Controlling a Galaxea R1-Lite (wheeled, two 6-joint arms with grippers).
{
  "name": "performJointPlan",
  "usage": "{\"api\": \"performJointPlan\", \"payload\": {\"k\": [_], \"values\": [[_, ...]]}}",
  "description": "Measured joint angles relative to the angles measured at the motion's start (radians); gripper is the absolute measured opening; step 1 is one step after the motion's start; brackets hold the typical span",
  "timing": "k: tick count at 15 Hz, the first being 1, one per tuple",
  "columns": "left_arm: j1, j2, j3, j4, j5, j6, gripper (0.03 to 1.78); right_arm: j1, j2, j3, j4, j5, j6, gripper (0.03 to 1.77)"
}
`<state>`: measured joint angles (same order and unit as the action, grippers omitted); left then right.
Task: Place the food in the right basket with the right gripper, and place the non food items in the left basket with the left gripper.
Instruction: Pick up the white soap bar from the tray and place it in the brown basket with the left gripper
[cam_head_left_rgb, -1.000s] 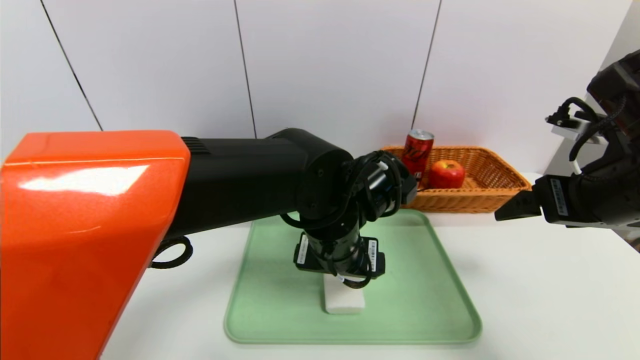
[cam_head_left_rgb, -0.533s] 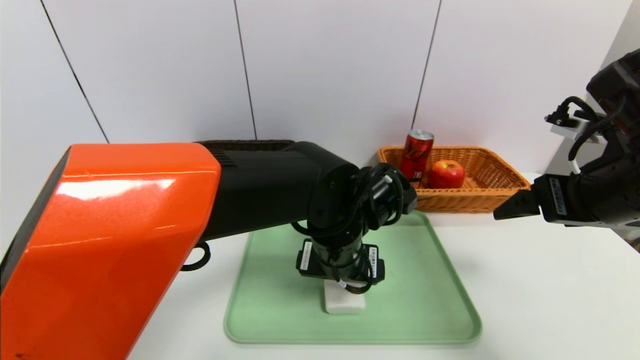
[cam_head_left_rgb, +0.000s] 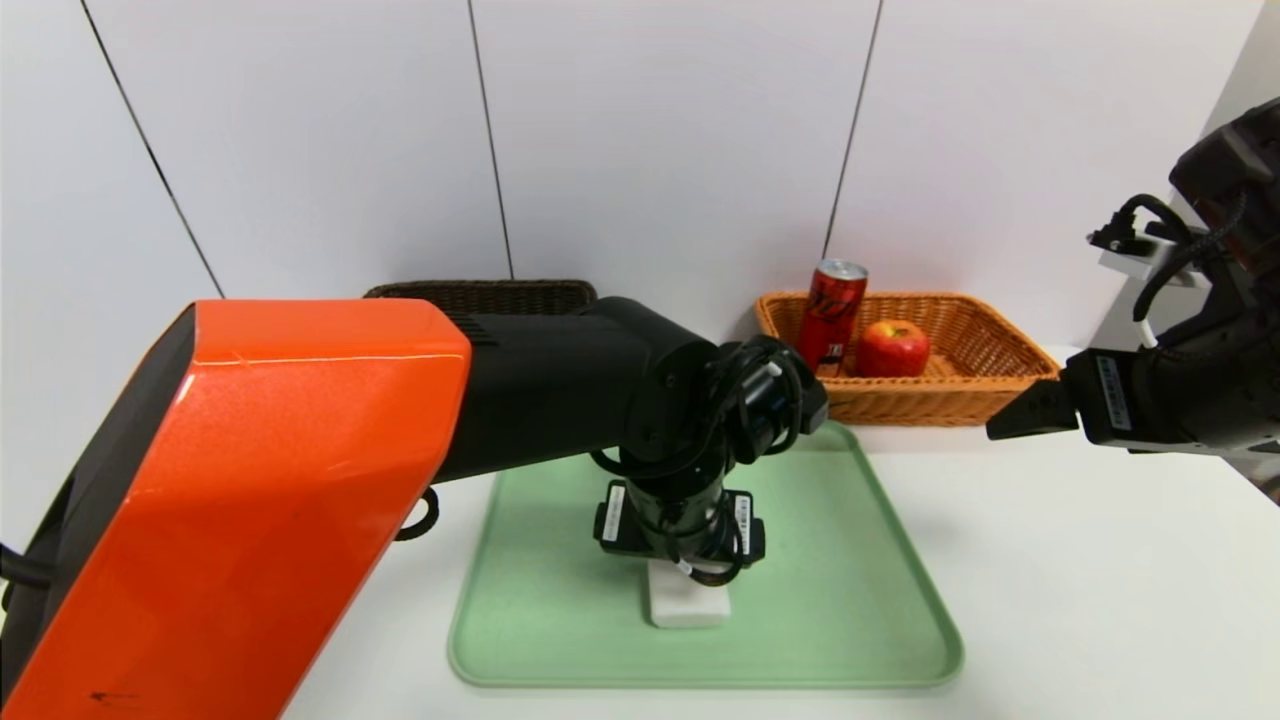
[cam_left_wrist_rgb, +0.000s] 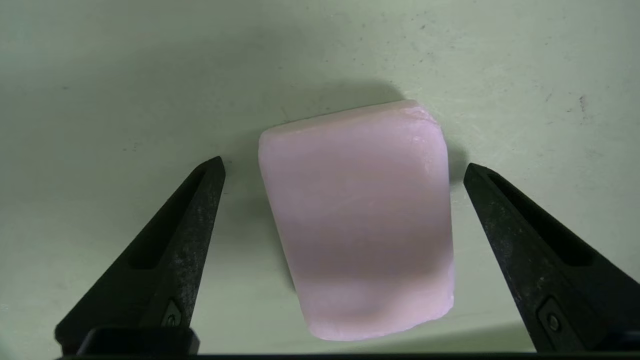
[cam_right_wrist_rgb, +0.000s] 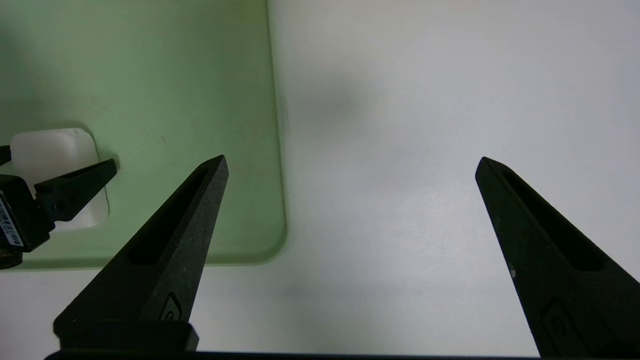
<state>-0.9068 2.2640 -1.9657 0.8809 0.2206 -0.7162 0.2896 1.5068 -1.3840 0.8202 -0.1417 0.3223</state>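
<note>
Left wrist view: left end effector (cam_left_wrist_rgb: 344, 167) gapes wide, soap bar (cam_left_wrist_rgb: 357, 220) between its fingers, untouched, on the tray (cam_left_wrist_rgb: 100, 75).

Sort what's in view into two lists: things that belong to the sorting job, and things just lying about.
Part of the job:
- white soap bar on the green tray, between the open fingers of the left claw
- dark left basket
- orange right basket, holding the apple and soda can
- right claw, open, off to the side

Just there:
- white table
- wall panels
</note>
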Motion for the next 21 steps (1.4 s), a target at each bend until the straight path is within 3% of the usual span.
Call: {"api": "performJointPlan", "payload": {"k": [3,5,15,19,21], "values": [[0.001,0.001,0.000,0.013,0.000,0.001,1.16,0.000,0.004,0.000,-0.019,0.000,-0.002,1.71],[0.000,0.001,0.001,0.013,-0.001,0.001,1.00,0.001,0.006,0.000,-0.022,0.000,-0.006,1.71],[-0.001,-0.057,0.001,-0.023,-0.013,0.014,0.97,0.003,0.006,0.007,-0.021,-0.001,-0.002,1.71],[0.033,-0.159,0.001,-0.079,-0.098,0.059,0.97,0.003,0.005,0.012,-0.021,-0.001,-0.002,1.71],[0.078,-0.225,0.001,-0.089,-0.157,0.129,0.97,0.003,0.004,0.016,-0.021,-0.002,-0.003,1.71]]}}
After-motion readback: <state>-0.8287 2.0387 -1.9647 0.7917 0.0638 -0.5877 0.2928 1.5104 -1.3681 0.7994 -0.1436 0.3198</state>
